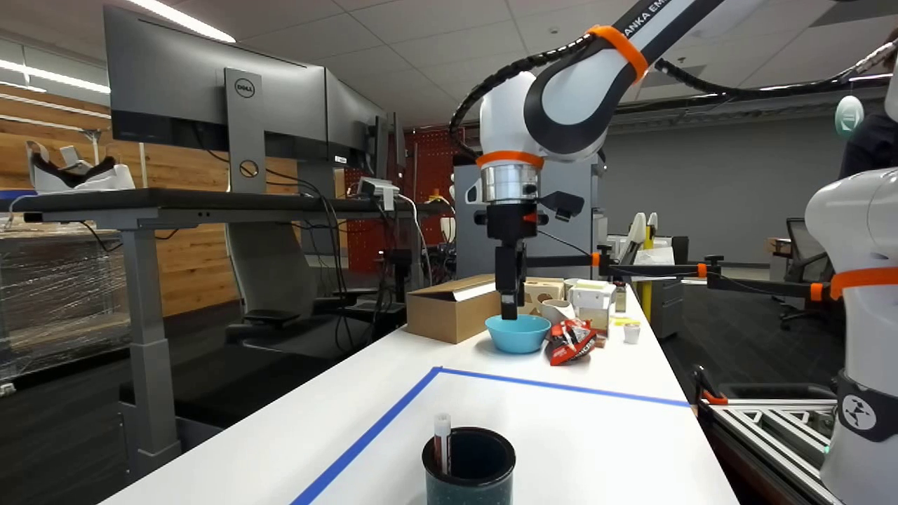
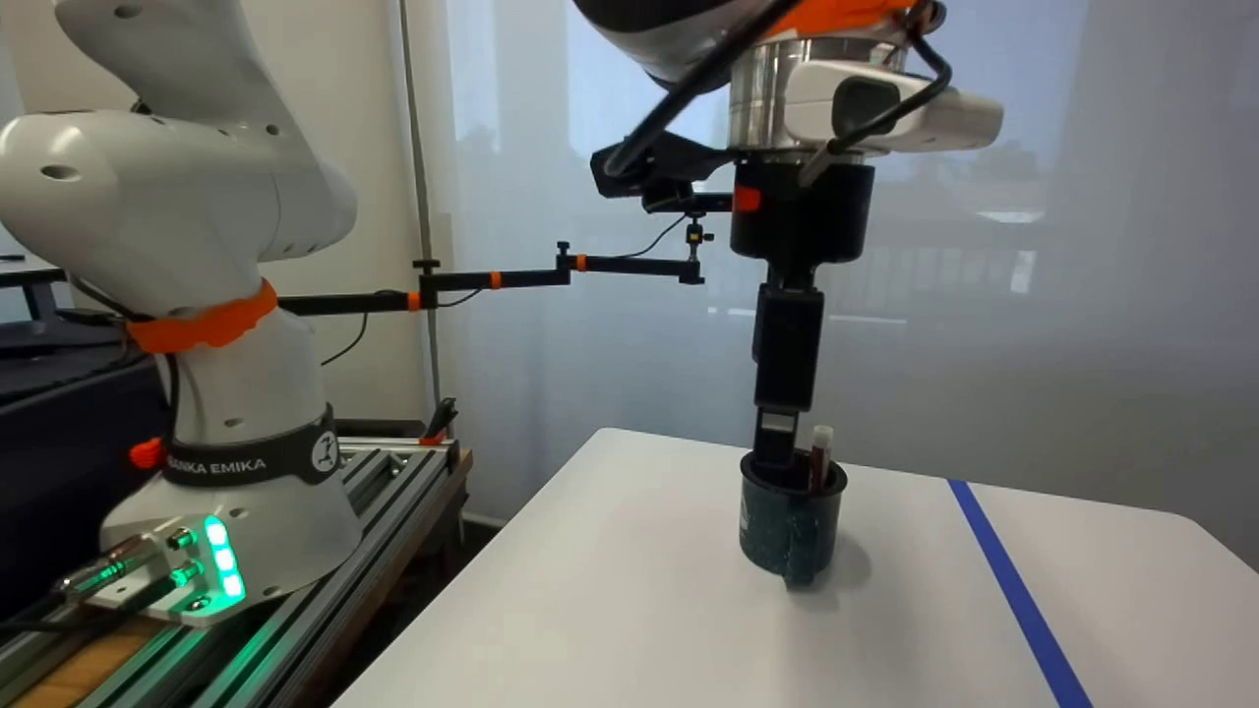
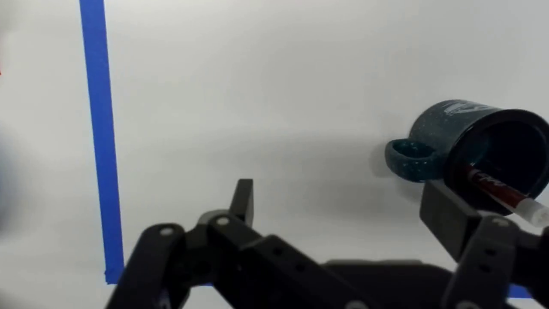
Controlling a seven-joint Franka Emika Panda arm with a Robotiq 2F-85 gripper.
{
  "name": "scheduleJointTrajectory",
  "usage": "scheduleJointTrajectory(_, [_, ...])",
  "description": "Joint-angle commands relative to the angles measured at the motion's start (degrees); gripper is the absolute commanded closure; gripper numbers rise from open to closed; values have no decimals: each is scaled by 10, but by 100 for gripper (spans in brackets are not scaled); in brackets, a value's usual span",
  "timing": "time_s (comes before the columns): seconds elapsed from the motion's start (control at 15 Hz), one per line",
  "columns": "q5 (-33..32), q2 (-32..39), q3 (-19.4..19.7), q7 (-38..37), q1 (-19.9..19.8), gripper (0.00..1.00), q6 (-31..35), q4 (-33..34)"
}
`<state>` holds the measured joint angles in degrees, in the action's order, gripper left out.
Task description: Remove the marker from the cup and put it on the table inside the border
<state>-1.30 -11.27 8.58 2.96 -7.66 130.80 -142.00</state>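
In an exterior view, the gripper [image 1: 511,308] points straight down over the table [image 1: 596,449], well apart from the cup [image 1: 470,491]; the marker [image 1: 442,445] stands in the cup, white end above the rim, within the blue tape border [image 1: 561,386]. In an exterior view, the gripper [image 2: 775,452] overlaps the cup [image 2: 790,536] along the line of sight, beside the marker [image 2: 819,460]. In the wrist view, the jaws are spread wide and released; the marker [image 3: 499,190] slants across the cup rim.
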Motion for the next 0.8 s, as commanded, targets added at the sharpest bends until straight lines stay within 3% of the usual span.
scheduleJointTrajectory(0.0, [34,-34,-13,34,25,0,43,-63])
scheduleJointTrajectory(0.27, [62,-43,-30,67,58,0,108,-116])
scheduleJointTrajectory(0.73, [169,-39,-25,172,126,0,186,-154])
